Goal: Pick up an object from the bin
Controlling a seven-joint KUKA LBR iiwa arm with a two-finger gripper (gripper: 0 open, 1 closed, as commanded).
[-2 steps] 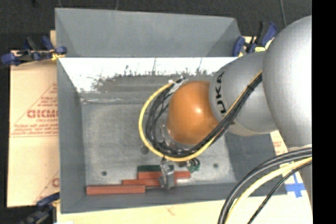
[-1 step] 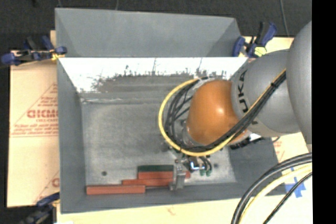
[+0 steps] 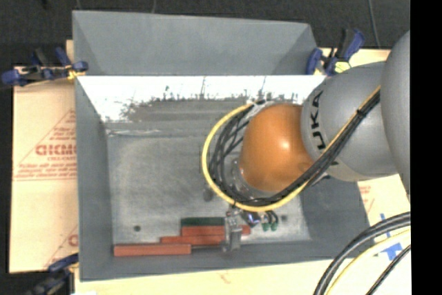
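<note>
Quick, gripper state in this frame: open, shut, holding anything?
Gripper: cannot be told. It sits at the right end of a flat reddish-brown bar, low in the view, inside the grey metal bin.

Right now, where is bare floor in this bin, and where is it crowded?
The bin floor is bare across its left half, from the left wall to the orange cover. Crowded along the near wall: reddish-brown blocks, a green block, the gripper.

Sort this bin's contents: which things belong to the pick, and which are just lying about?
In the job:
gripper
shorter reddish-brown bar, its right end under the gripper

Lying about:
dark green bar
longer reddish-brown bar along the near wall
small dark bit at left
small green and blue bits at right
</note>
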